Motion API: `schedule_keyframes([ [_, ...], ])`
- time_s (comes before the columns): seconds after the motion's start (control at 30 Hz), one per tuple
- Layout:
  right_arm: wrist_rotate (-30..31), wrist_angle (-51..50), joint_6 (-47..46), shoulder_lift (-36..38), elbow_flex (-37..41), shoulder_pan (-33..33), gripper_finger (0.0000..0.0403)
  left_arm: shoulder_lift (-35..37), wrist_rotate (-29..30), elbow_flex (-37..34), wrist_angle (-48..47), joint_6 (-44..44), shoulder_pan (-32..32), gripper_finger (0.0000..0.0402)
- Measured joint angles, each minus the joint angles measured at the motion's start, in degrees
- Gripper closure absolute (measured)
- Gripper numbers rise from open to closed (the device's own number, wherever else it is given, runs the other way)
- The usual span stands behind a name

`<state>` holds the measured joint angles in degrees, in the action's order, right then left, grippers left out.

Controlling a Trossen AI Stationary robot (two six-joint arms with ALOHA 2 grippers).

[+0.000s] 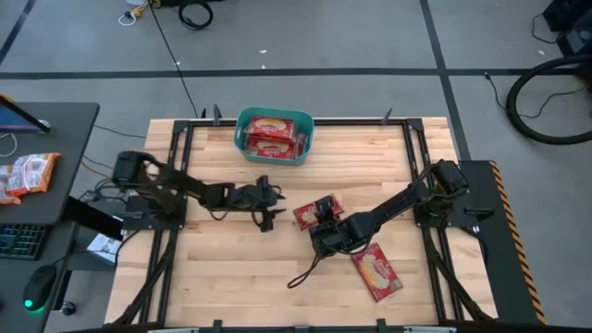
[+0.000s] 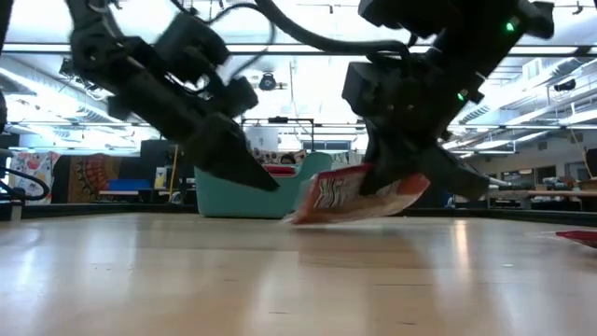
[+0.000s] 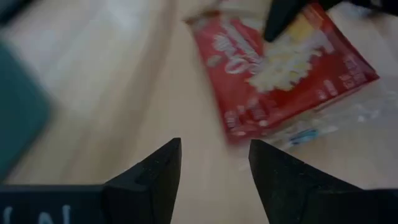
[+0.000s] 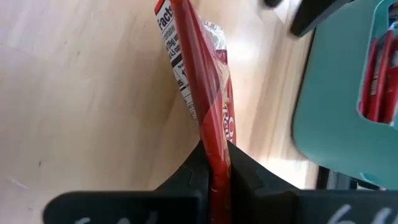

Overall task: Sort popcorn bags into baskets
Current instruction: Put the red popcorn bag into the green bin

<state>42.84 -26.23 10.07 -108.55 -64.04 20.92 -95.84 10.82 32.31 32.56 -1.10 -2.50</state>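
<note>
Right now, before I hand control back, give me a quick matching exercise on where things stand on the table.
Things:
1. right tool
2. left tool
3. teal basket
4. popcorn bag by the right edge

States:
A. lying flat on the wood
B. open, holding nothing
C. holds packets, at the table's far edge
D. shut on a popcorn bag

Pairs: 1-D, 2-B, 3-C, 4-A

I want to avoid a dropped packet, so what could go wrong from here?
The right end effector pinches its popcorn bag by one edge only; in the low view the bag sags, so it may slip. The open left end effector sits close beside it, so the arms could collide. The teal basket already holds bags, so this one may catch on the rim.
</note>
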Motion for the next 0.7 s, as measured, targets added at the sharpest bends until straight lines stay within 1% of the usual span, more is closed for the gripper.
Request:
schedule_keyframes([
  [0.1, 0.21, -4.02, -0.03, 0.0, -2.59, -0.49, 0.0379, 4.86, 2.45, -3.44, 0.33, -0.09, 0.0, 0.0208],
  [0.3, 5.08, -9.6, 0.16, 0.0, -8.17, -2.38, 0.0374, 13.72, 4.54, -8.77, 0.45, -1.2, 0.0, 0.0208],
  [0.47, 7.82, -13.54, 1.85, 0.0, -14.04, -4.92, 0.0369, 19.39, 4.71, -11.63, 0.34, -1.53, 0.0, 0.0208],
  [0.6, 10.22, -16.98, 3.52, 0.0, -19.6, -7.45, 0.037, 23.4, 6.45, -13.38, -0.56, -2.72, 0.04, 0.0208],
  [0.7, 9.93, -19.15, 3.99, 0.0, -23.56, -10.02, 0.037, 26.32, 7.2, -14.84, -1.76, -2.85, 0.04, 0.0208],
])
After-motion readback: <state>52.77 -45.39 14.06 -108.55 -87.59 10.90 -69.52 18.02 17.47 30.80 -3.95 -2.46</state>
